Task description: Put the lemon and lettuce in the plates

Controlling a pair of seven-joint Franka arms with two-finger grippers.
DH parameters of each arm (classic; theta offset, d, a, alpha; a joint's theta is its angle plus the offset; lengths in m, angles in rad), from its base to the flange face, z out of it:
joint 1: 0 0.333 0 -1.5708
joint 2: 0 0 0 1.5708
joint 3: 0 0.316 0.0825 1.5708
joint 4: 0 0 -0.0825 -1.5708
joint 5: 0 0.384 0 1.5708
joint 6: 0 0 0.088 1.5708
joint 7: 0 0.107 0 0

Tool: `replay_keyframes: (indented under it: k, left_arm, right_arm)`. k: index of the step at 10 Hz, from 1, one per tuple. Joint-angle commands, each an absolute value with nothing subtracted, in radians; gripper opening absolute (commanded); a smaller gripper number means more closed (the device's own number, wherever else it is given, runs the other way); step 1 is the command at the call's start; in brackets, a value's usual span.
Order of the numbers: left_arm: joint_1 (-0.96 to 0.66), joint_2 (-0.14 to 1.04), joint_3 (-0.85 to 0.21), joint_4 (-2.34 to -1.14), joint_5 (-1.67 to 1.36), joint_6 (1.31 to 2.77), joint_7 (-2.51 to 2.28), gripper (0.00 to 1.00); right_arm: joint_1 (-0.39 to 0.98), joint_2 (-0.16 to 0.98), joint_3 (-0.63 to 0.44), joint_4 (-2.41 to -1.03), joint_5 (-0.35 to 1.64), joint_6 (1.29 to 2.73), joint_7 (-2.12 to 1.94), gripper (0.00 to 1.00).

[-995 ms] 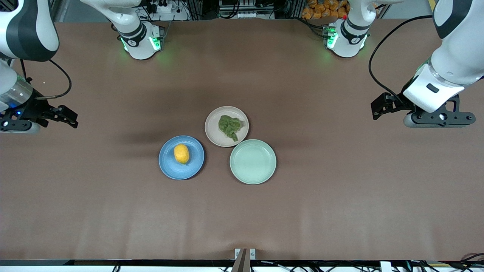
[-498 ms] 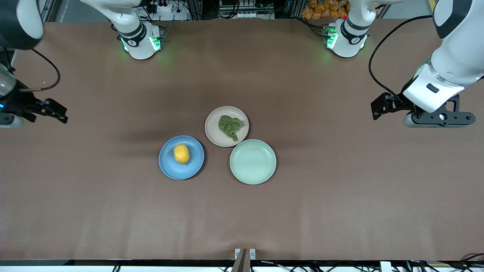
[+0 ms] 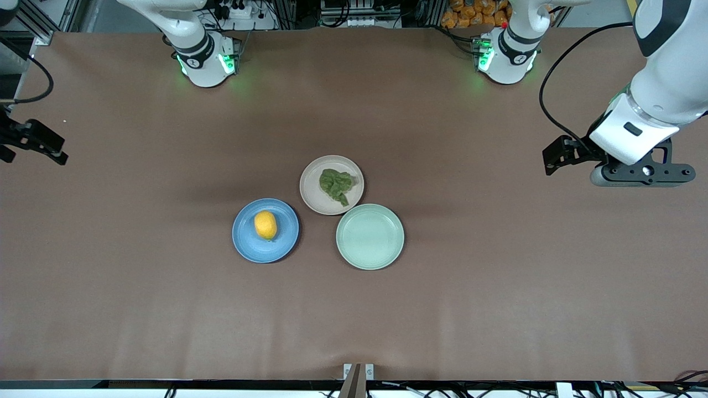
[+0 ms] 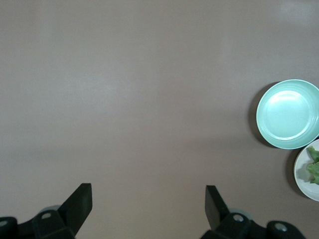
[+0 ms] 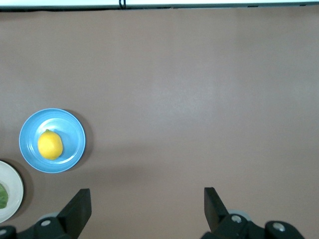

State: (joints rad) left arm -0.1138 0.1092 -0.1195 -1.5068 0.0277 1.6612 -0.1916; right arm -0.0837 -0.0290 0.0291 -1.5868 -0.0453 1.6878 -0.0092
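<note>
Even, bright overhead light leaves soft dark smudges of shadow on the brown worktop (image 3: 498,309) around the plates, a pale glare inside the mint-green plate (image 4: 288,113), and all views sharp.

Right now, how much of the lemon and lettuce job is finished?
It looks finished. The lemon lies in the blue plate and the lettuce in the beige plate. Nothing is in hand: the left gripper and right gripper hang with open fingers over bare table at their own ends. The mint-green plate holds nothing. Nothing seems left.
</note>
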Motion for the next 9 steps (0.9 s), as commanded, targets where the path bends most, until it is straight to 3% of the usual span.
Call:
replay_keyframes:
  k: [1,9]
  left_arm:
    - [-0.114,0.107,-0.118,-1.497,0.043,1.643,-0.169,1.00]
    - [-0.115,0.107,-0.120,-1.499,0.043,1.643,-0.170,1.00]
  right_arm:
    - [-0.094,-0.021,0.041,-1.545,-0.064,1.663,0.014,1.00]
    - [-0.097,-0.021,0.041,-1.536,-0.058,1.660,0.018,1.00]
